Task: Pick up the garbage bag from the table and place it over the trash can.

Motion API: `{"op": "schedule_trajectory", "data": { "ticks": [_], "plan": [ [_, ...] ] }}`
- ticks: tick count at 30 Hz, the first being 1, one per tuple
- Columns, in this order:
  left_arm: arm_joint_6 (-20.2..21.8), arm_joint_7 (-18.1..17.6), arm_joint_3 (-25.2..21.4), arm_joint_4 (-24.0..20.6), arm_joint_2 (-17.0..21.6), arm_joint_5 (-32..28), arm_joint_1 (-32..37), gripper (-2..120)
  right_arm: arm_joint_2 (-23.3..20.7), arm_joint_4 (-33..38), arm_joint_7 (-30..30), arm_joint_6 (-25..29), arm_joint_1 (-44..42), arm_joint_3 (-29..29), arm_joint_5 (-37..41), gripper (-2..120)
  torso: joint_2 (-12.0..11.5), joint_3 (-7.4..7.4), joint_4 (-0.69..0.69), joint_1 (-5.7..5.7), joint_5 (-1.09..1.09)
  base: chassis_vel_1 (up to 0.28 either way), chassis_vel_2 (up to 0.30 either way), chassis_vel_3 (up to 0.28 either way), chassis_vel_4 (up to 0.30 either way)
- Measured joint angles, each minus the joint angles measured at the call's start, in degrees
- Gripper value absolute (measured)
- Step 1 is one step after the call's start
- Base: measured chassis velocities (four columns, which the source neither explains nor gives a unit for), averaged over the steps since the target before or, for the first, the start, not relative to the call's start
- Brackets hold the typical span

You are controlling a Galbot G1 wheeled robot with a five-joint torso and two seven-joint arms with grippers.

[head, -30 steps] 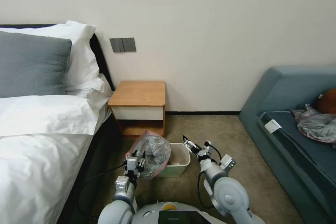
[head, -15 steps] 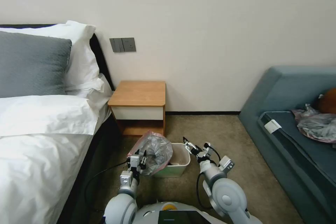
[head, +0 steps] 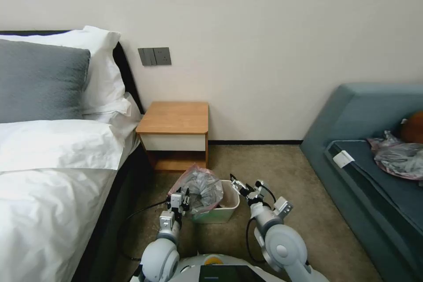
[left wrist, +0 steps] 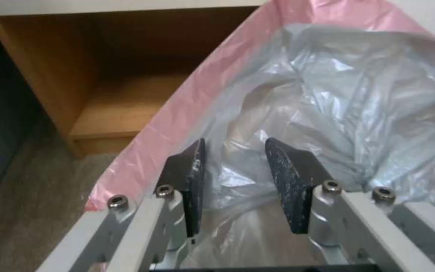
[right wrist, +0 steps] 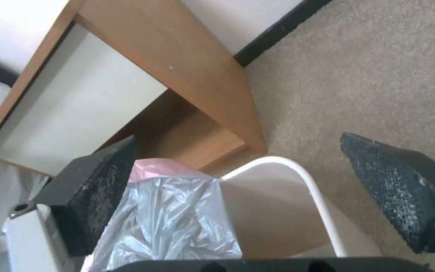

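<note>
Left hand (head: pixel 181 197) part open, pads either side of garbage bag (head: pixel 203 188) film, bag draped on trash can (head: pixel 225 208) side nearest it | right hand (head: pixel 240 185) wide open, empty, over far rim | nightstand (head: pixel 175 117) beyond both, on beige carpet (head: pixel 282 172)

A bedroom: bed (head: pixel 48 172) with pillows (head: pixel 99 70), nightstand (head: pixel 175 119), sofa (head: pixel 374 150)

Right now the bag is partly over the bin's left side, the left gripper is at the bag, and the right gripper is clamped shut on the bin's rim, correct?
Not quite. The right gripper is open, jaws spread wide above the trash can, as the right wrist view shows. The rest holds: the garbage bag sits partly over the can's left side with the left gripper at it.
</note>
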Motion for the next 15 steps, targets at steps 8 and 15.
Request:
{"op": "schedule_trajectory", "data": {
  "ticks": [8,15],
  "plan": [
    [4.9,-2.5,0.8,-0.1,-0.1,-3.7,-2.7,34,0.0,-1.1,-0.1,0.3,0.2,-0.9,-1.0,100,0.0,0.0,0.01,0.0,0.0,0.0,0.0,0.0,0.0],
    [8.8,-4.5,1.0,0.2,0.1,-9.1,-5.4,34,0.3,-1.7,-0.2,0.5,-0.2,-1.3,-1.6,100,0.0,0.0,0.0,0.0,0.0,0.0,0.0,0.0,0.0]
  ]
}}
